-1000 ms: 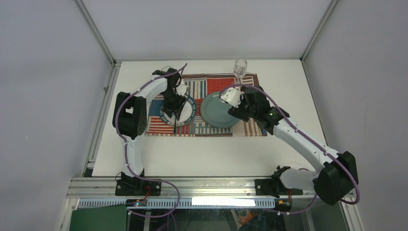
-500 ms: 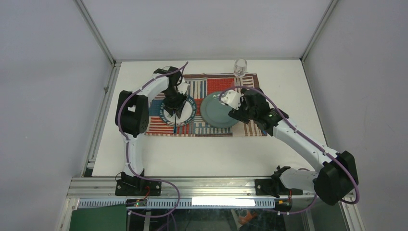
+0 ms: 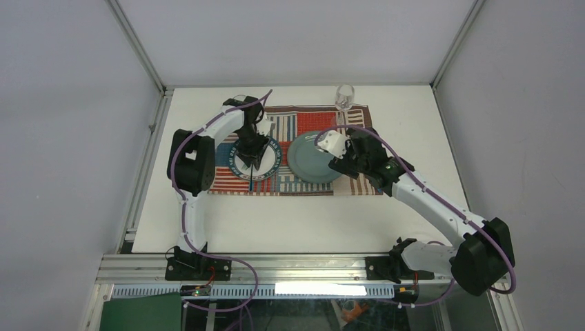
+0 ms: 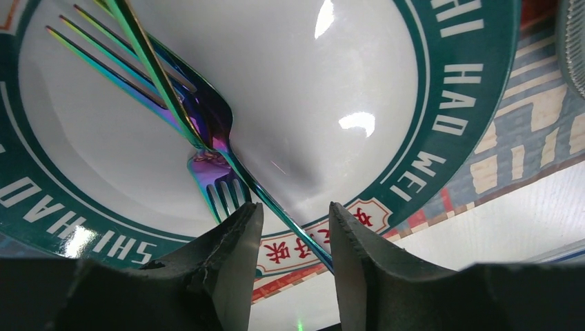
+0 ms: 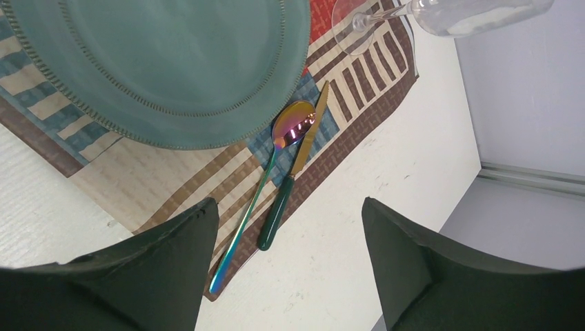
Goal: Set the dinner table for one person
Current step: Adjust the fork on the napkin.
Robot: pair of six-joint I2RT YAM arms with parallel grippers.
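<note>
On the white dinner table [image 3: 290, 214] lies a striped placemat [image 3: 296, 183]. It carries a white plate with a green lettered rim [image 4: 310, 83] and a teal plate [image 3: 310, 162]. Two iridescent forks lie crossed on the white plate, a long one [image 4: 207, 117] under a shorter one [image 4: 217, 186]. My left gripper [image 4: 295, 221] hangs low over the plate's rim, jaws apart on either side of the long fork's handle. My right gripper [image 5: 288, 203] is open and empty, above an iridescent spoon [image 5: 290, 127] and a green-handled knife [image 5: 290, 186] right of the teal plate.
A wine glass [image 3: 344, 96] stands at the placemat's far edge, close to the right arm; in the right wrist view the wine glass [image 5: 441, 14] sits top right. Aluminium rails edge the table, and grey walls close in on three sides.
The left gripper's jaws have narrowed around the fork handle, and the gripper shifted slightly over the white plate. The right arm barely moved.
</note>
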